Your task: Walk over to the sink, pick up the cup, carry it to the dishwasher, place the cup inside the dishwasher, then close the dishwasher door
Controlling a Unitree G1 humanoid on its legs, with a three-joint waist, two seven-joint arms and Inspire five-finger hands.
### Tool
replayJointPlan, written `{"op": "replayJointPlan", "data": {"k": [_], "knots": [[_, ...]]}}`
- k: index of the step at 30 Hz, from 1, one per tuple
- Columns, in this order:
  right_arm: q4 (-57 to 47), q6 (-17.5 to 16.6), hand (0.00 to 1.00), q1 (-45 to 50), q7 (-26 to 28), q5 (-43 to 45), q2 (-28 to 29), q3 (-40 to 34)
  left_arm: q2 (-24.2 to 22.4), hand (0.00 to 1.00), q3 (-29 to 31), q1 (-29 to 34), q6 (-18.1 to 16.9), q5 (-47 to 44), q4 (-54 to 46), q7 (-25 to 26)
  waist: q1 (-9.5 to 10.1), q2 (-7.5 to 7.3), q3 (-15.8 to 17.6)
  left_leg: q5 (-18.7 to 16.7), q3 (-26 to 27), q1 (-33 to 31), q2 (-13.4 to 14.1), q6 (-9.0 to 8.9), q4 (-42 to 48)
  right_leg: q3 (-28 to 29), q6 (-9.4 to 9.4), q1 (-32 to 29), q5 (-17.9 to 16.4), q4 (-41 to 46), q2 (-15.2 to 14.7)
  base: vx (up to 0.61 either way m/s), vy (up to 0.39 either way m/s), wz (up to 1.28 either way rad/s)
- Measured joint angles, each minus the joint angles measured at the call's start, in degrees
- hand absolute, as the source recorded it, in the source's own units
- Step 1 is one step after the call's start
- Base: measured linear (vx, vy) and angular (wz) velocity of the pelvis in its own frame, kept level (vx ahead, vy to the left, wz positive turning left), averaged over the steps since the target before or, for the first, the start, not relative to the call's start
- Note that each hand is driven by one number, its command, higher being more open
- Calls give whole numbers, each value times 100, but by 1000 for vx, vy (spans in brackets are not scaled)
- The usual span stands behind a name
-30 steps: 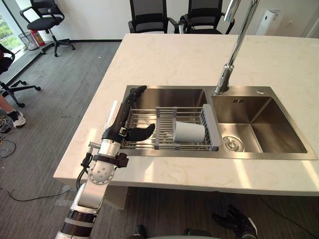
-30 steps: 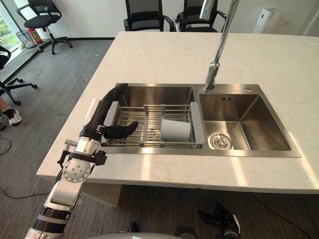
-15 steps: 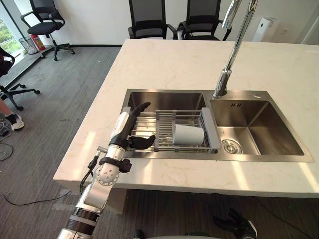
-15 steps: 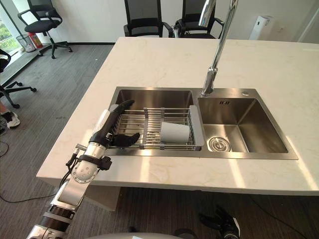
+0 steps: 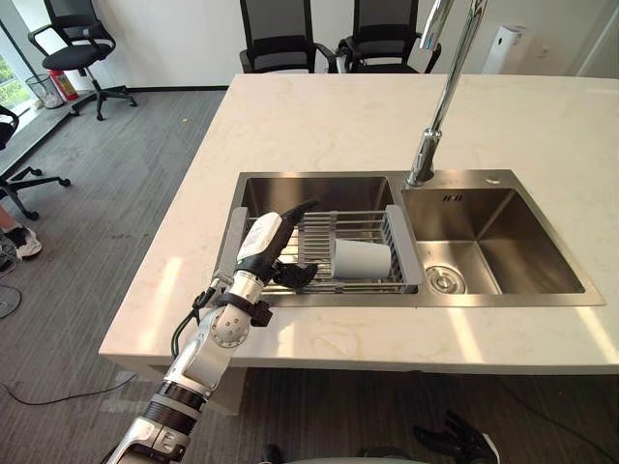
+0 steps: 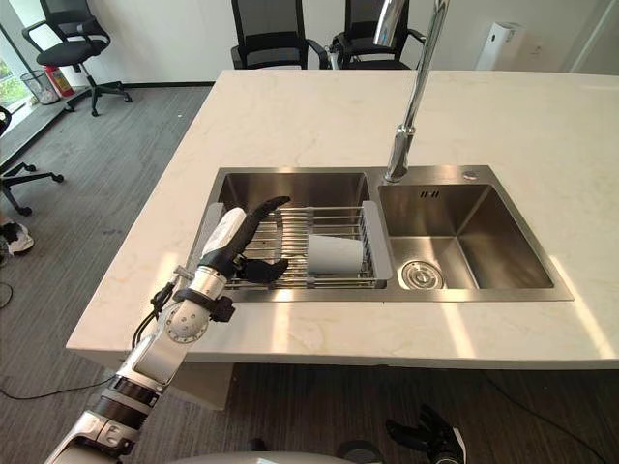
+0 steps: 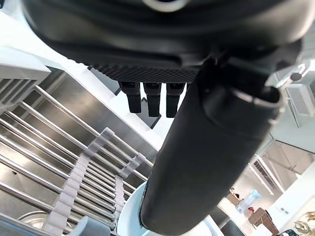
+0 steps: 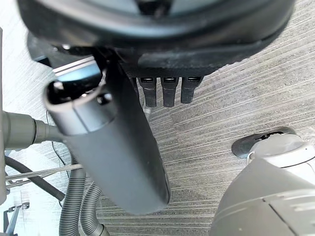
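Centre frame, a pale cylindrical plastic cup [image 5: 362, 258] lies on its side on the wire drying rack [image 5: 338, 222] across the stainless steel sink [image 5: 522, 242]. The left hand [image 5: 266, 246] hovers just beside it, fingers extended, grasping nothing. At the lower right, the right hand [image 5: 462, 440] hangs released.

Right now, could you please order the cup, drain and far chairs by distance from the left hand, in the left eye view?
1. Cup, on the rack, just right of the left hand.
2. Drain, in the right basin.
3. Chairs, beyond the counter.
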Motion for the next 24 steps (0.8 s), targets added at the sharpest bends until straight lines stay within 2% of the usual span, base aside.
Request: {"op": "replayJointPlan", "data": {"k": [8, 20, 24], "knots": [[110, 0, 90, -28, -6, -2, 0, 9, 39, 90, -465, -151, -7, 221, 0, -122, -66, 53, 34, -2, 24, -23, 8, -3, 0, 28, 4, 1, 61, -87, 6, -2, -1, -1], [130, 0, 90, -44, -29, -1, 1, 55, 117, 90, -753, -305, -32, 229, -8, -228, -140, 97, 53, -2, 22, -30, 2, -3, 0, 23, 11, 1, 71, -98, -1, -1, 0, 0], [140, -1, 90, -39, -30, 0, 1, 55, 40, 90, -800, -421, -23, 351, 0, -225, -148, 178, 99, -2, 20, -31, -1, -3, 0, 20, 12, 2, 72, -97, -4, 0, 0, 0]]}}
